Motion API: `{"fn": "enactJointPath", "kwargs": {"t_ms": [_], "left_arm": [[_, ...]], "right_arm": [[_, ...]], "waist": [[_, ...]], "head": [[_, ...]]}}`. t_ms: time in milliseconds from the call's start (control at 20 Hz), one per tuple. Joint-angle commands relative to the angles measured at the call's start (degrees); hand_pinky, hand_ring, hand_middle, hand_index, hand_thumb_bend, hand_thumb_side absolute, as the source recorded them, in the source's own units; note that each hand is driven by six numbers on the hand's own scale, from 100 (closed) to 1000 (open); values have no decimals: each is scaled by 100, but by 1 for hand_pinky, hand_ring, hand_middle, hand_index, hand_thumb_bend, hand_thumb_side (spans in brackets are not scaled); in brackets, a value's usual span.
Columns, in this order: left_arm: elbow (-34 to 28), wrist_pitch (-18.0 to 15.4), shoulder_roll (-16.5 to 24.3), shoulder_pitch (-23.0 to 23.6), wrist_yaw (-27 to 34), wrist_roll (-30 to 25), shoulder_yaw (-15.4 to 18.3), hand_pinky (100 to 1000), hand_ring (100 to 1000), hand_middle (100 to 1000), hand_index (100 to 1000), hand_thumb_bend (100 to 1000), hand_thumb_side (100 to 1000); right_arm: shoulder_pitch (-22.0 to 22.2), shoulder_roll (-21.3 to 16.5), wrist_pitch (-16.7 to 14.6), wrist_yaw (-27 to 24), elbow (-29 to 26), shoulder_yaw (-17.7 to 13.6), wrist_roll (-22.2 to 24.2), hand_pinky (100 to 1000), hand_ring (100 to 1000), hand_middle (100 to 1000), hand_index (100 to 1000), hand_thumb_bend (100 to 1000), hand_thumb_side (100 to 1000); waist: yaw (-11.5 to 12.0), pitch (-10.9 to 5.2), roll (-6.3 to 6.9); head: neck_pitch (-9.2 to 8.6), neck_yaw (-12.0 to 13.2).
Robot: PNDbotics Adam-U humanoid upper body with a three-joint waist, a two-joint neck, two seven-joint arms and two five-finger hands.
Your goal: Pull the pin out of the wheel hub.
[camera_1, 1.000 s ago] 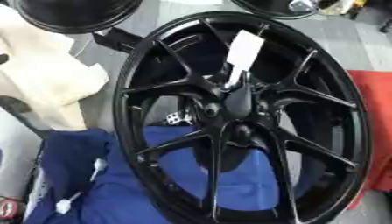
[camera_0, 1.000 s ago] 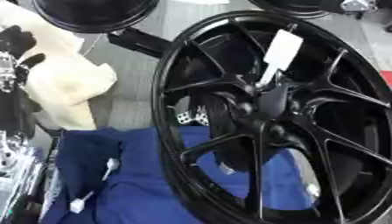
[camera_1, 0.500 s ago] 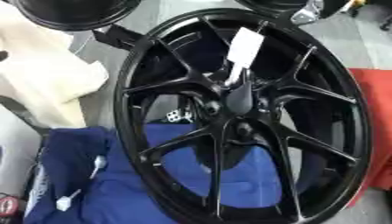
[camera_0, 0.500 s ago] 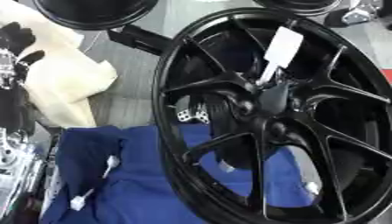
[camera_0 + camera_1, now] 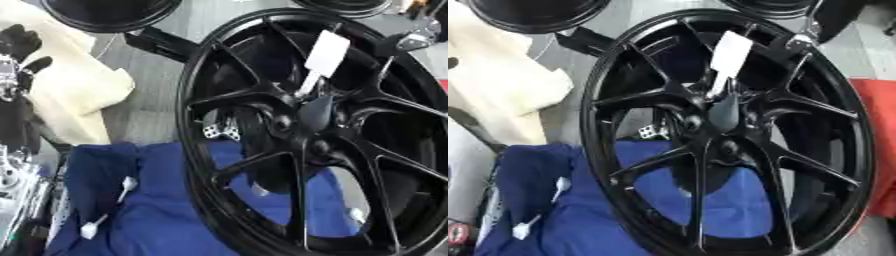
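Item: wheel hub [image 5: 315, 135]. Black, spoked, fills the centre and right of the frame, lying partly over a blue cloth [image 5: 149, 220]. I judge it heavy and rigid; it should stay put while I pull, so it needs no hold.

Item: pin [image 5: 305, 86]. A slim pale stem standing out of the hub's centre, leaning toward the upper right, with a white tag [image 5: 328, 51] at its outer end. I judge it light, stiff and narrow, perhaps smooth to the touch. The tag looks thin and liable to bend or tear. Best hold: a pinch on the stem just below the tag, drawn out along the stem's own line.

Item: my right hand [image 5: 798, 43]. Upper right of the frame, over the rim, near the tag but not touching it. Only a silver part and a dark arm show; open or closed, I cannot tell.

Item: my left hand [image 5: 19, 42]. Upper left edge, beside a cream cloth [image 5: 74, 95]. Fingers relaxed, pointing up, holding nothing.
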Motion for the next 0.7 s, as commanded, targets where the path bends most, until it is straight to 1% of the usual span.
{"fn": "enactJointPath", "kwargs": {"t_ms": [50,300,700], "left_arm": [[-120,-1,99,-53,12,-40,7,774,821,711,802,142,764],[-120,5,95,-60,17,-79,-3,775,821,710,801,141,765],[-120,3,100,-75,22,-99,-7,775,822,711,801,141,765]], "right_arm": [[-151,-140,1,-1,-69,-24,81,878,886,869,914,504,100],[-224,-36,100,-108,123,76,202,876,889,873,912,496,100],[-310,104,58,-221,412,252,267,875,892,880,919,486,100]], "waist": [[11,-92,15],[24,-65,4],[31,-44,-8]], "head": [[-33,2],[-33,-13],[-69,-40]]}}
